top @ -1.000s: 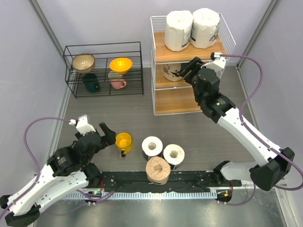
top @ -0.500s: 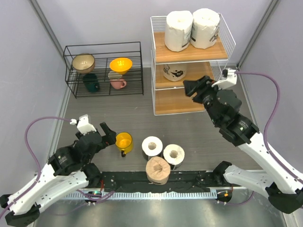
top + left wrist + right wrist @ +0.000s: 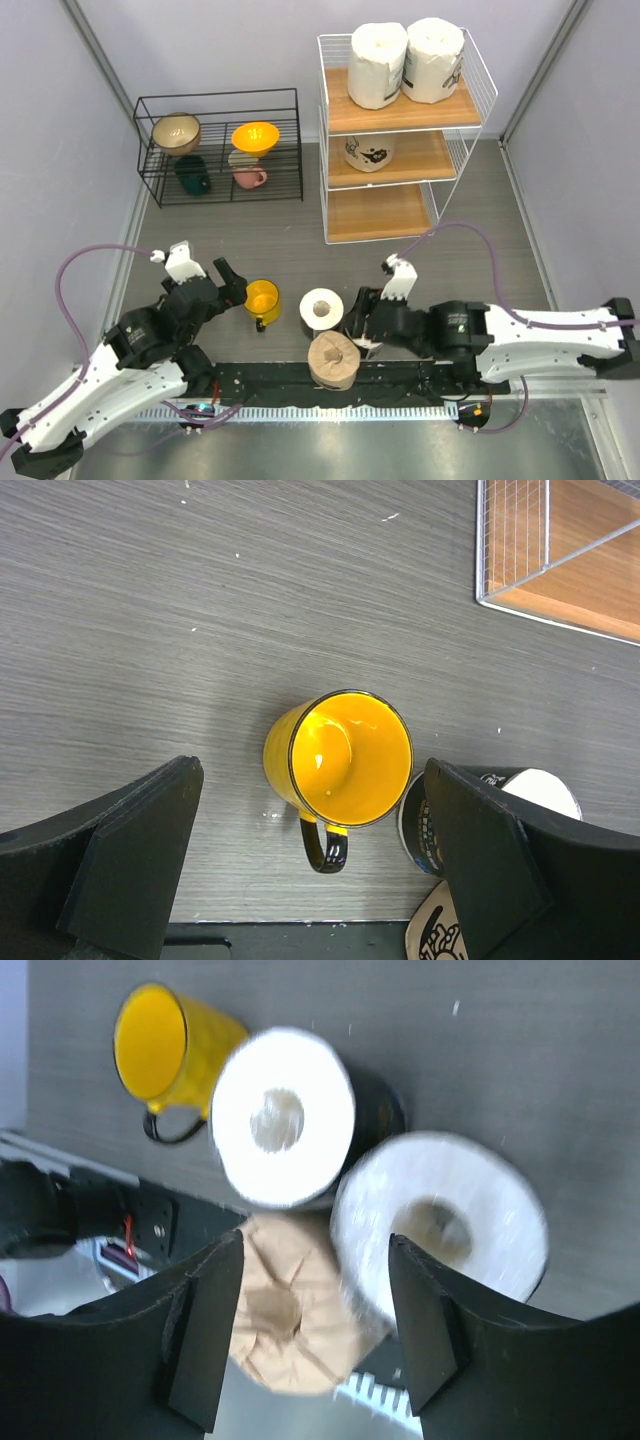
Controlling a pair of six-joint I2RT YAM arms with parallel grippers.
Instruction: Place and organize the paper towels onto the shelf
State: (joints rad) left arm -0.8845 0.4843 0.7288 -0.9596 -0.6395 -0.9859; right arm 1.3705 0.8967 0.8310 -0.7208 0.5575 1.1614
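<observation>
Six rolls on the count: two white rolls [image 3: 377, 65] [image 3: 432, 60] stand side by side on the shelf's [image 3: 375, 212] top tier. One printed roll [image 3: 368, 152] sits on the middle tier, left end. Three more are bunched close together on the table [image 3: 250, 240] at lower centre: a white roll [image 3: 321, 309], a beige roll [image 3: 333, 360] below it, and a second white roll [image 3: 440, 1222] to their right, mostly hidden under the right arm in the top view. One yellow cup [image 3: 262, 298] sits just left of the bunch. Here's the change: a second ago the right pincer [image 3: 315, 1250] was up at the shelf's middle tier, and now it has swung down over the three table rolls. Its jaws stand partly apart, gripping nothing; whether they touch a roll can't be told. The left pincer [image 3: 312, 770] hasn't budged, jaws wide above the cup, empty.
</observation>
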